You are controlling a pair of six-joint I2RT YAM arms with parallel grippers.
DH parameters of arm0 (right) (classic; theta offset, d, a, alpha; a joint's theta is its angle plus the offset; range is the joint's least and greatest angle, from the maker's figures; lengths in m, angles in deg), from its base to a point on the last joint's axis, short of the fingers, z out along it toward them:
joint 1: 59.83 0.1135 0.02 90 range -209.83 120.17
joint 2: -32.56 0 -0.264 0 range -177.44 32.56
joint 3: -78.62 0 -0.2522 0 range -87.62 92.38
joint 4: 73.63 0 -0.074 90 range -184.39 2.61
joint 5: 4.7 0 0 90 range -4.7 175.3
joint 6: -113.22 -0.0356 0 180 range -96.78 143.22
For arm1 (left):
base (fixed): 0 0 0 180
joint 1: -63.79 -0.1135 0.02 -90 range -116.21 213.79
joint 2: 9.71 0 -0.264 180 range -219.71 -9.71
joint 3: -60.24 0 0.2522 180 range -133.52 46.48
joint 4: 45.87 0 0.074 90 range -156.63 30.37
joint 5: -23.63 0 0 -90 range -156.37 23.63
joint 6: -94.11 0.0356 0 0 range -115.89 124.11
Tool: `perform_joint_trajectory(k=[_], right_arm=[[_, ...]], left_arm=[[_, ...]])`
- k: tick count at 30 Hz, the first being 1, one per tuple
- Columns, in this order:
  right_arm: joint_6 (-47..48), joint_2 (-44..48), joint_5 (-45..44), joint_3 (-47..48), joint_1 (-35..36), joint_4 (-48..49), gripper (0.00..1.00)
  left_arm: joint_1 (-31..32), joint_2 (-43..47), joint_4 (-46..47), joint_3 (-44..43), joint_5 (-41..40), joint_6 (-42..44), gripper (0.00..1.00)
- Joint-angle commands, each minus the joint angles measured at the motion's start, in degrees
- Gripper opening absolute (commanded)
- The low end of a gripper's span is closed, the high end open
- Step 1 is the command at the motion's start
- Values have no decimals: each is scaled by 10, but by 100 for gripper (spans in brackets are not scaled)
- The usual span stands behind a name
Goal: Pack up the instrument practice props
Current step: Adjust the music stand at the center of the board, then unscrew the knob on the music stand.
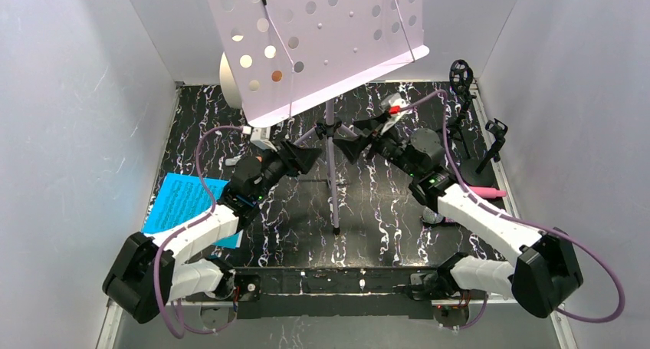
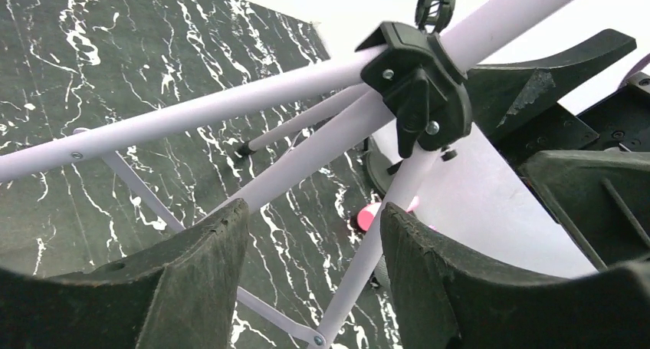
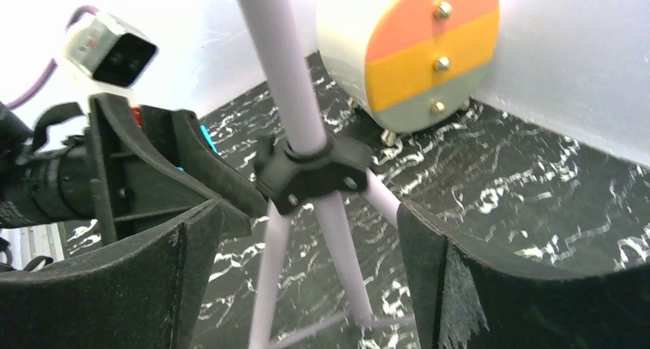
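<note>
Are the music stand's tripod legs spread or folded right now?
Spread. The lilac music stand stands upright, and its legs fan out from the black hub; none is folded in against the pole.

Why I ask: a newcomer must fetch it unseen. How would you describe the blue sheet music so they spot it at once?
Start at the tall lilac perforated music stand in the middle of the black marbled table. Look to the table's left edge, where the blue sheet music lies flat, partly under the left arm. It alone is bright blue and paper-thin.

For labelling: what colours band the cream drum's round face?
Drum face: orange, yellow, grey-green; right wrist view.
</note>
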Motion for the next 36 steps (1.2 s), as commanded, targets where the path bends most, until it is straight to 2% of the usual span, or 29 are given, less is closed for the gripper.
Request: perform_joint_trajectory(k=[1,8,16,21,23,28,33,36], right_arm=[[51,-34,-45,62,42,57,89],[86,-101,-113,99,80,123,76],[101,-158,-119,129,83,157,62],[108,-161,-127,131,84,161,45],[111,-160,-127,129,84,161,34],[112,-156,-146,131,84,136,3],[107,-151,-153,124,83,117,1],[105,-150,-146,128,81,99,1]], left_arm=[[-41,26,58,8,89,-68,62],[-74,29,66,-15,109,-134,64],[-80,6,69,-42,113,-154,64],[-82,-16,62,-59,125,-163,63],[-83,-21,62,-63,127,-162,62],[-83,-19,26,-83,143,-61,63],[-83,-7,-34,-107,164,75,64],[-83,11,-67,-107,147,179,66]])
